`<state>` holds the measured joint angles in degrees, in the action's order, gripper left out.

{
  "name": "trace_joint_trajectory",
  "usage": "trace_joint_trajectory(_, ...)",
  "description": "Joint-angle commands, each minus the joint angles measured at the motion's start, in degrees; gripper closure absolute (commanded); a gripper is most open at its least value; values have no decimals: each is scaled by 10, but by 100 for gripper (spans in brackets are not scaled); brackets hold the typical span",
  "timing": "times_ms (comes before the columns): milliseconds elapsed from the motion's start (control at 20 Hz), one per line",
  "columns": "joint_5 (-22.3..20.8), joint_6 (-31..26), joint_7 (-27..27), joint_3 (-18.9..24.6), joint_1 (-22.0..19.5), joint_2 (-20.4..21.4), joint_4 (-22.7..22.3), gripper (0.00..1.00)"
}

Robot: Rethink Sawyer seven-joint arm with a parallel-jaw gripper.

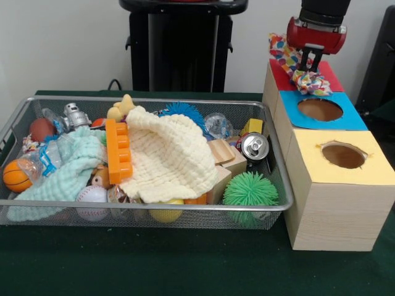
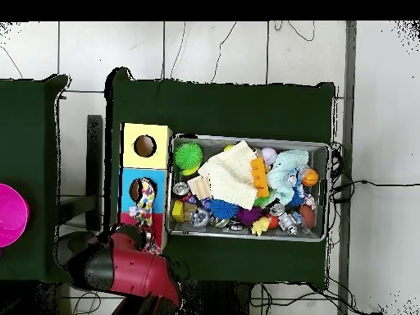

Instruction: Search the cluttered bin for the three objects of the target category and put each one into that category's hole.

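My gripper (image 1: 311, 65) is at the far right, above the red-topped box (image 1: 279, 76). It is shut on a printed piece (image 1: 309, 81) that hangs down to the seam between the red and blue tops. More of the same print (image 1: 281, 49) shows behind the fingers. In the overhead view the printed piece (image 2: 145, 201) lies across the blue-topped hole (image 2: 135, 190) and the red top. The yellow-topped hole (image 1: 343, 155) is in the nearest wooden box, and it also shows in the overhead view (image 2: 145, 146). The wire bin (image 1: 154, 207) is full of clutter.
The bin holds a cream waffle cloth (image 1: 166, 157), a mint-green cloth (image 1: 65, 172), an orange brick (image 1: 118, 151), a green spiky ball (image 1: 250, 189), a can (image 1: 254, 147), wooden blocks and balls. A small speckled scrap (image 1: 29, 145) lies at its left end. A pink disc (image 2: 10, 215) sits on a side table.
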<state>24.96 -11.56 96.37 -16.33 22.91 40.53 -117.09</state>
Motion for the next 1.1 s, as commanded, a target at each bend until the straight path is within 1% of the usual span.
trace_joint_trajectory(50, 8, -179, 167, 40, 26, -57, -51, 100)
trace_joint_trajectory(200, 26, -123, 161, 71, 8, -59, -79, 100)
trace_joint_trajectory(250, 26, -113, 161, 73, 6, -61, -81, 100)
trace_joint_trajectory(300, 24, -118, 163, 68, 11, -62, -77, 100)
trace_joint_trajectory(400, 18, -150, 173, 51, 27, -55, -65, 100)
trace_joint_trajectory(500, 17, -168, 180, 44, 38, -45, -64, 100)
trace_joint_trajectory(600, 15, -170, 180, 37, 44, -46, -59, 100)
trace_joint_trajectory(800, 21, -148, 169, 41, 39, -56, -54, 100)
trace_joint_trajectory(900, 18, -166, 166, 35, 39, -53, -40, 100)
trace_joint_trajectory(950, 8, -188, 167, 21, 48, -50, -20, 100)
trace_joint_trajectory(1050, -16, -254, 166, -11, 60, -39, 35, 100)
trace_joint_trajectory(1100, -31, -294, 162, -25, 64, -36, 70, 100)
